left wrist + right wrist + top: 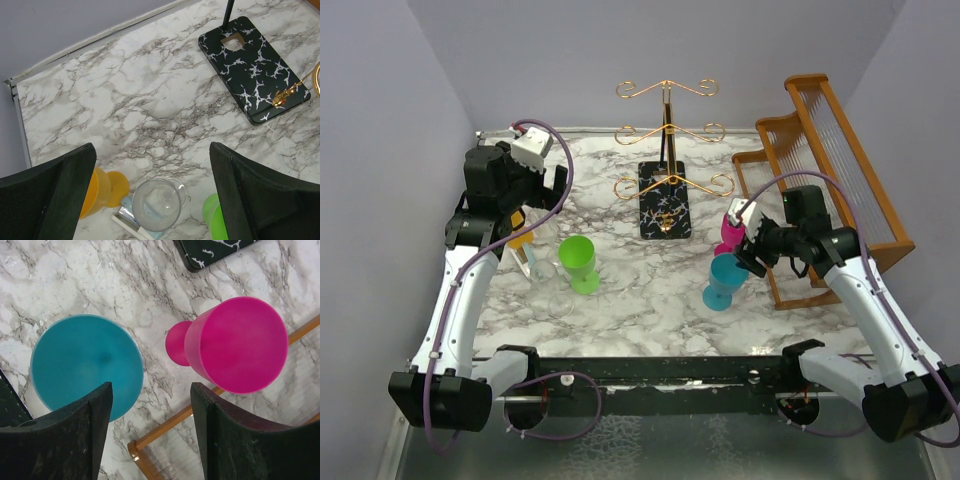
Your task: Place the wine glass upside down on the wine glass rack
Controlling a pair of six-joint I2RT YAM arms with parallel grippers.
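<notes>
Right gripper (151, 387) part spread, pinching nothing, above teal glass (85, 365) and pink glass (240, 342) on worktop (630, 300). Left gripper (150, 150) spread wide over clear glass (156, 204), plain only in left wrist view. Gold rack (665, 150) scroll arms show fully only in top view, rear centre; right wrist view catches just black base (252, 70).

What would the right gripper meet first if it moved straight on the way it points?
Probably the bare marble table between the teal glass and the pink glass, though depth is unclear.
</notes>
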